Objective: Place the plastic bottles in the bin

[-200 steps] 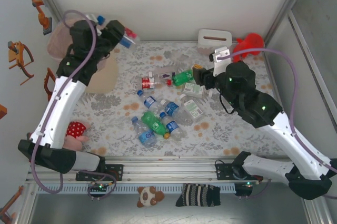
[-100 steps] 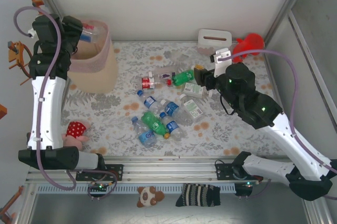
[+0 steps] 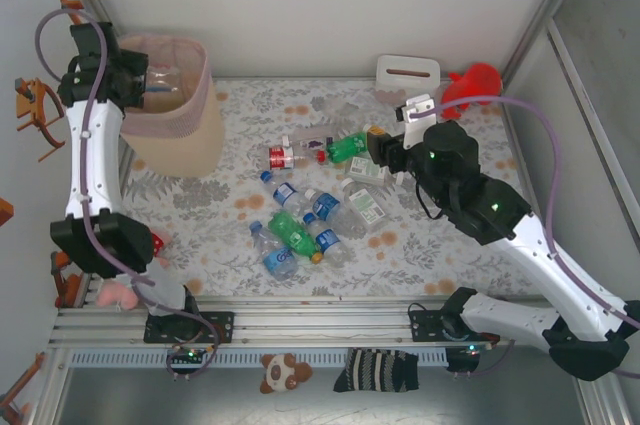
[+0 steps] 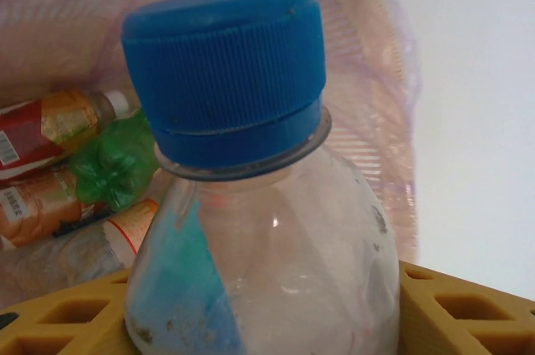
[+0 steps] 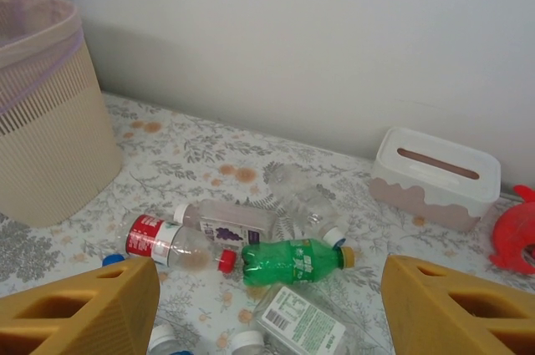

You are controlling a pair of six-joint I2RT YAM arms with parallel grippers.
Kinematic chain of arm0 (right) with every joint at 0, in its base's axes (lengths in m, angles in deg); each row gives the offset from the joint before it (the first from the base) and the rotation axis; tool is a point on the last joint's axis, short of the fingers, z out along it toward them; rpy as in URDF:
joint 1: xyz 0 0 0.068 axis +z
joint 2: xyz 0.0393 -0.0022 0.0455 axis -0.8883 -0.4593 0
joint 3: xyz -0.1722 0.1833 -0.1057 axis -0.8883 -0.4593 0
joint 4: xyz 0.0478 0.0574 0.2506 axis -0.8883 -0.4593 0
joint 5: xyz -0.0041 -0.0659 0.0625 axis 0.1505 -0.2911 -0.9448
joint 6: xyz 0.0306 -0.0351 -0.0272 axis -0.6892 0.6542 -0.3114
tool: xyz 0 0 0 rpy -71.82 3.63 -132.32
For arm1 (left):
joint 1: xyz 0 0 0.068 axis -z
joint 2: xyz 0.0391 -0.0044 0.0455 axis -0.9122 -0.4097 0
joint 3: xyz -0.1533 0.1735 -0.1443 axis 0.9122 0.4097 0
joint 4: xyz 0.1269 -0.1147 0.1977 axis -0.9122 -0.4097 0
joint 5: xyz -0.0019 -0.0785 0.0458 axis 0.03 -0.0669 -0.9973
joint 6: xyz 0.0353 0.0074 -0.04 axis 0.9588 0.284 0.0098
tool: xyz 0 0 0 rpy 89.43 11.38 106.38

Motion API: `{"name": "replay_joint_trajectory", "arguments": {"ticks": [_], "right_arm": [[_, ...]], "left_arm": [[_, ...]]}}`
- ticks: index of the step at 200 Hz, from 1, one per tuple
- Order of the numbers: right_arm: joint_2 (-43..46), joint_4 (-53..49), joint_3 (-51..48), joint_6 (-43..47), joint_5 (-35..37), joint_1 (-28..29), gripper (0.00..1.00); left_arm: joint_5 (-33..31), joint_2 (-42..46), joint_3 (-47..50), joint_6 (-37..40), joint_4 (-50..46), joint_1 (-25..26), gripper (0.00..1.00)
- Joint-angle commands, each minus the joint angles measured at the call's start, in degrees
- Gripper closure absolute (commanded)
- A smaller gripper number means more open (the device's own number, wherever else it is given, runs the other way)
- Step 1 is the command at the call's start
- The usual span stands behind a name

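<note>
The left gripper (image 3: 150, 81) hangs over the bin (image 3: 195, 145) at the far left of the table (image 3: 450, 260). Its yellow fingers (image 4: 468, 313) are clamped on a clear bottle (image 4: 251, 205) with a blue cap. Dropped bottles (image 4: 50, 134) lie below it in the pink liner (image 4: 368, 46). The right gripper (image 5: 267, 280) hovers with its fingers apart and nothing between them, above the loose bottles (image 3: 300, 220) scattered mid-table, a green bottle (image 5: 292, 261) just ahead of it.

No legible text on the plastic bottles (image 5: 292, 263)
</note>
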Motion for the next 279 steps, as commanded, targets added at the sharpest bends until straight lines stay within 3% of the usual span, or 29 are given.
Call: {"name": "replay_joint_trajectory", "arguments": {"ticks": [1, 95, 197, 245, 279], "right_arm": [[0.86, 1.6, -1.04, -1.09, 2.62, 0.25, 0.3], [0.46, 1.28, -1.54, -0.03, 4.84, 0.25, 0.3], [0.04, -1.12, -0.71, -0.36, 5.05, 0.25, 0.3], [-3.52, -7.54, 1.79, -2.05, 4.41, 0.12, 0.3], [-7.59, -13.11, 4.14, -2.91, 2.5, 0.16, 0.31]], "left_arm": [[2.6, -3.81, -6.23, -2.51, -7.29, -0.15, 0.36], [3.54, -16.99, -18.15, -5.22, -19.89, -0.58, 0.34], [6.25, -14.79, -21.27, -4.13, -18.68, -0.85, 0.29], [9.91, -10.82, -20.83, 3.92, -13.04, -0.34, 0.29], [12.24, -5.12, -14.72, 13.0, -4.81, 1.37, 0.29]]}}
